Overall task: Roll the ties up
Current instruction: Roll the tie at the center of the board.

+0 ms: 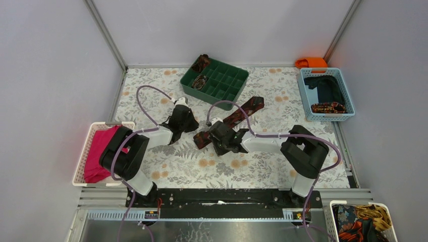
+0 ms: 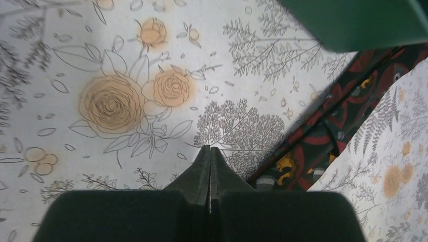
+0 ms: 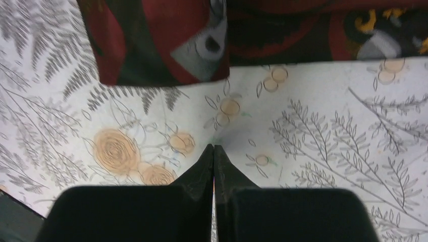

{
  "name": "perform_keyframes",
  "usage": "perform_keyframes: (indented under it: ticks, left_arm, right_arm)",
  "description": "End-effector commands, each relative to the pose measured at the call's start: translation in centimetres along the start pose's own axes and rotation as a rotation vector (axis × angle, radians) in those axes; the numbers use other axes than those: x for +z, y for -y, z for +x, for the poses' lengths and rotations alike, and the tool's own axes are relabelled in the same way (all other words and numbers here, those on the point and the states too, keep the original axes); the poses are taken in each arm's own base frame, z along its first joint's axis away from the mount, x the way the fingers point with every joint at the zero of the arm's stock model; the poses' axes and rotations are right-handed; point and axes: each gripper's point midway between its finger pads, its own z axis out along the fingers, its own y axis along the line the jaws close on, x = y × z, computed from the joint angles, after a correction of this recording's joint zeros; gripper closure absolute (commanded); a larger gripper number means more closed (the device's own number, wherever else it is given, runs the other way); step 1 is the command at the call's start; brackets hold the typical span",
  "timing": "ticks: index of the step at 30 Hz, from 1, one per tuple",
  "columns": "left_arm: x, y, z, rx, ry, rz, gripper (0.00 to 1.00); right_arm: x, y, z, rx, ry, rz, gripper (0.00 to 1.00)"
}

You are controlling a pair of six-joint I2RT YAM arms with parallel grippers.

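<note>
At the far left, a white basket (image 1: 83, 151) at the table's edge holds a pink-red cloth (image 1: 97, 151). Beside it the left arm reaches toward the middle of the flowered tablecloth (image 1: 151, 88). The left gripper (image 2: 210, 149) has its fingers pressed together on nothing, its tip hanging over a bare patch of printed roses, with the fabric strip just to its right.

Behind the arms, a green compartment tray (image 1: 232, 80) sits at the back of the table with two rolled ties (image 1: 200, 81) in it. One is in the back-left corner cell and the other in a cell along the left side.

At centre, one unrolled tie (image 1: 255, 105) lies flat on the tablecloth. It runs diagonally from beside the tray's near corner down toward the arms. The right gripper (image 3: 213, 147) is over its lower end. Its fingers are also pressed together and grip nothing, and the wrist view shows the tip over bare cloth just short of the tie's folded-over end.

At the right edge, a blue basket (image 1: 305, 93) contains a dark navy cloth (image 1: 325, 86) and a patterned roll of fabric (image 1: 328, 107). An orange object (image 1: 312, 62) sits behind it against the wall. In the bottom right corner, another white basket (image 1: 334, 205) holds a heap of patterned fabric (image 1: 361, 224).
</note>
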Motion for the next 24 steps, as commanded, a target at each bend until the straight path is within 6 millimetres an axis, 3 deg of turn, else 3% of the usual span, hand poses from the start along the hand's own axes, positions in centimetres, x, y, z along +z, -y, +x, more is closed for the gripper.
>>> perform_keyframes:
  ticks: [1, 8, 13, 20, 24]
  left_arm:
    - [0.6, 0.6, 1.3, -0.016, -0.03, 0.068, 1.0]
    - [0.1, -2.3, 4.7, -0.046, -0.099, -0.015, 1.0]
    - [0.0, -2.2, 5.9, -0.055, -0.117, 0.024, 1.0]
    - [-0.2, -1.0, 5.9, -0.043, -0.139, 0.082, 1.0]
    - [0.0, -1.9, 5.3, -0.021, -0.126, 0.012, 1.0]
  right_arm:
    - [1.6, 0.2, -0.3, 0.024, 0.019, 0.03, 1.0]
    - [3.1, -0.1, -1.3, 0.013, 0.014, 0.046, 1.0]
    - [4.3, -1.0, -3.1, -0.003, 0.021, 0.042, 1.0]
    - [4.8, -1.2, -4.4, -0.02, 0.035, 0.058, 1.0]
    - [4.2, -1.2, -4.4, -0.024, 0.035, 0.054, 1.0]
